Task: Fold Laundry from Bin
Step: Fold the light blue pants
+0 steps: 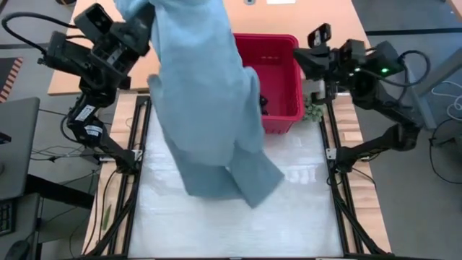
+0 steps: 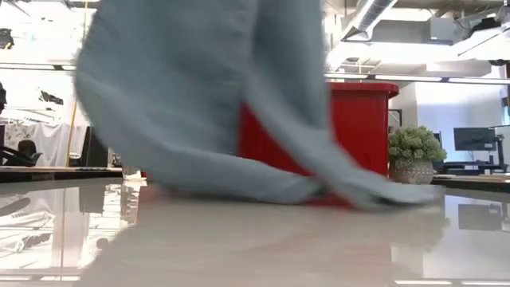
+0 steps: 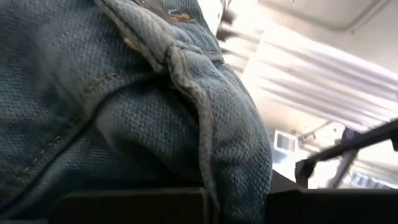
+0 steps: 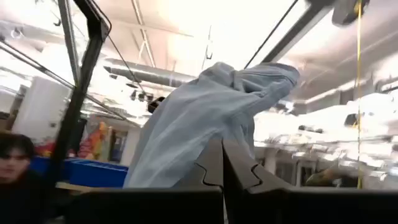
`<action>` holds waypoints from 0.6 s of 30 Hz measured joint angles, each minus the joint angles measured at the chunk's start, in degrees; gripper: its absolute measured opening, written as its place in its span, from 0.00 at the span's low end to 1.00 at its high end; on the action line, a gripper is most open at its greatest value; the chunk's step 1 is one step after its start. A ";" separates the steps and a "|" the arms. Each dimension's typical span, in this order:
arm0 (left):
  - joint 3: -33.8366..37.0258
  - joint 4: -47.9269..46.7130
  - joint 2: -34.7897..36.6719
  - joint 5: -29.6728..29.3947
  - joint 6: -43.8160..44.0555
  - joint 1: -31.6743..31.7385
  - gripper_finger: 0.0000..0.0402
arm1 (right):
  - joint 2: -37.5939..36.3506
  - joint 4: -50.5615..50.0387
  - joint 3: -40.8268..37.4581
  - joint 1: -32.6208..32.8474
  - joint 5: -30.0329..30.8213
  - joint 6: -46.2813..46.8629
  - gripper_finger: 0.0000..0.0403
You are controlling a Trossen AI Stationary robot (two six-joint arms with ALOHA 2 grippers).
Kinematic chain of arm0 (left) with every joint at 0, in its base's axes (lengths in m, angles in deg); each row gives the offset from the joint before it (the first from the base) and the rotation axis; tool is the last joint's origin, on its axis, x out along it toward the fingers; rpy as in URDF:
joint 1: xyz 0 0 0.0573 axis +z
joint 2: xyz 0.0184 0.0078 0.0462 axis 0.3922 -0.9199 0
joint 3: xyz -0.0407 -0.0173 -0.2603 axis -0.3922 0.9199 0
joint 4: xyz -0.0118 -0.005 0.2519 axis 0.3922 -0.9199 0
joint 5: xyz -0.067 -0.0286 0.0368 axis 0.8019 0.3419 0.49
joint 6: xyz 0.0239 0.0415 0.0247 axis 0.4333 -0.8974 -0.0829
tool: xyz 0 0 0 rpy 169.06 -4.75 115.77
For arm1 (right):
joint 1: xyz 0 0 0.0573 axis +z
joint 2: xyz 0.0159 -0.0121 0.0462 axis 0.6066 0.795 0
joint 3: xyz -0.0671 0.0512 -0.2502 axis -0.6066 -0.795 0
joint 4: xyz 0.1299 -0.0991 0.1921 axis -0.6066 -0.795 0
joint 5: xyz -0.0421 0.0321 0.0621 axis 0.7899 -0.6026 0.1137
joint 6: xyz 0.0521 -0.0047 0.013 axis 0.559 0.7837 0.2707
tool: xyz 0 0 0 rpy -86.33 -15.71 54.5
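A light blue-grey denim garment (image 1: 202,108) hangs from my left gripper (image 1: 141,29), which is raised at the table's far left and shut on the garment. The garment drapes down in front of the red bin (image 1: 278,72), and its two lower ends (image 2: 374,193) lie on the table. Dark laundry (image 1: 263,101) shows inside the bin. My right gripper (image 1: 317,36) is raised at the far right beside the bin. Its fingers (image 4: 217,165) are shut with nothing between them, clear of the garment (image 4: 205,118). My left gripper holds the garment at its upper end, by bunched cloth next to a stitched seam (image 3: 180,68). The cloth itself covers the fingertips, so the kind of hold does not show. The garment hangs slack below the gripper, with its lower ends (image 1: 238,180) resting on the table.
A small green fuzzy lump in a pot (image 2: 414,155) stands at the bin's right side. The black frame rails (image 1: 332,144) run along both sides of the white table top (image 1: 303,217). A person shows in the room beyond the table (image 4: 15,162).
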 joint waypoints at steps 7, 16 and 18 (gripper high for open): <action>-0.02 3.17 -0.19 5.95 5.84 4.93 0.01 | 0.94 -24.39 5.47 -3.04 -4.41 2.84 0.04; 0.00 2.83 -0.32 8.38 8.66 7.01 0.01 | 8.91 -35.13 4.57 3.28 -1.84 1.43 0.04; 0.00 2.69 -0.32 8.34 8.66 7.00 0.01 | 11.13 -34.51 4.76 3.94 -1.26 0.81 0.04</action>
